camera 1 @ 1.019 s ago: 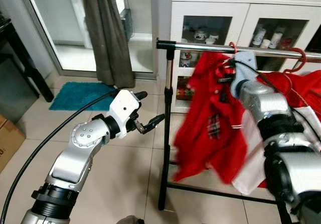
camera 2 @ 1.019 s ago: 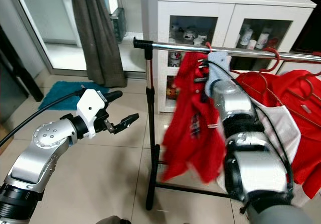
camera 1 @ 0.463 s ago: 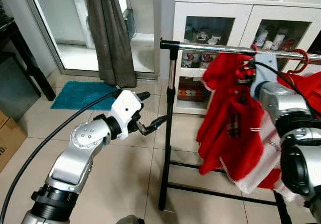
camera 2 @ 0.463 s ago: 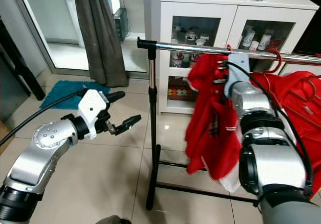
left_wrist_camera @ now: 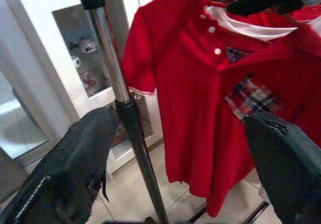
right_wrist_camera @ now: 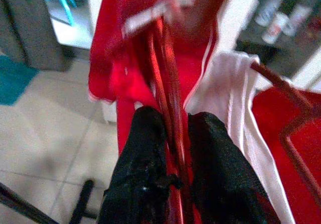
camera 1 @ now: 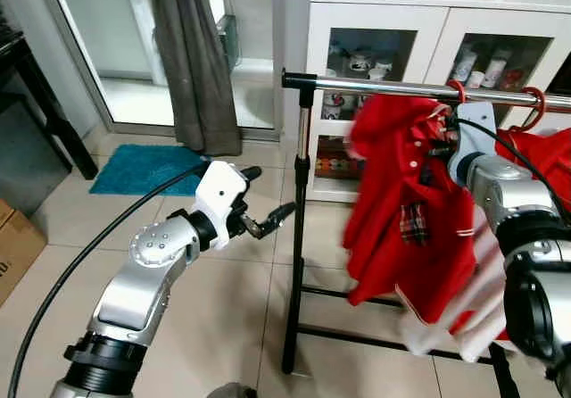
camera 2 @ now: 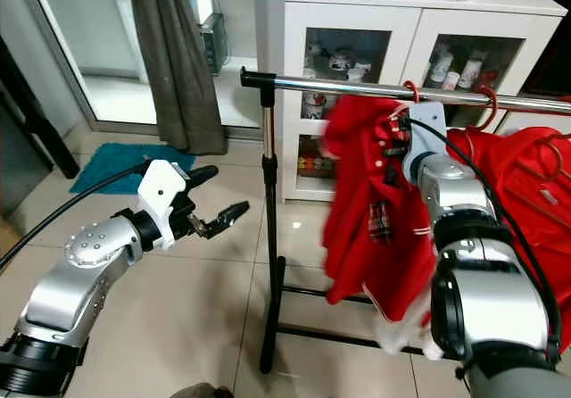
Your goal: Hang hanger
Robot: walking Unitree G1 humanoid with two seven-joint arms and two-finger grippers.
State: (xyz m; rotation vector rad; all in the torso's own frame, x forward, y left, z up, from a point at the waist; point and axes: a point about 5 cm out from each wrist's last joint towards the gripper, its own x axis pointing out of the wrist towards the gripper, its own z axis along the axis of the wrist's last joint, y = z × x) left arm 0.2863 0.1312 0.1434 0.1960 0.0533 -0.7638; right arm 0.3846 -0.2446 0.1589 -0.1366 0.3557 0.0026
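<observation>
A red hanger (right_wrist_camera: 163, 58) carries a red polo shirt (camera 1: 401, 211) with a plaid chest patch. Its hook (camera 1: 457, 88) sits at the chrome rail (camera 1: 375, 86) of the clothes rack. My right gripper (right_wrist_camera: 175, 121) is shut on the hanger's neck, just under the rail near the shirt collar (camera 1: 443, 135). My left gripper (camera 1: 268, 193) stands open and holds nothing, left of the rack's black post (camera 1: 297, 237) at about mid height. In the left wrist view its fingers (left_wrist_camera: 75, 153) frame the post (left_wrist_camera: 120, 93) and the shirt (left_wrist_camera: 200, 83).
More red garments (camera 1: 544, 157) and another red hanger (camera 1: 535, 103) hang further right on the rail. A white glass-door cabinet (camera 1: 393, 5) stands behind the rack. A grey curtain (camera 1: 192, 59), a teal mat (camera 1: 143, 170) and a cardboard box (camera 1: 13, 246) lie to the left.
My right gripper has carried the hanger and shirt to the right along the rail; the hook now sits at the rail. The shirt is swinging and blurred. The left arm has barely moved.
</observation>
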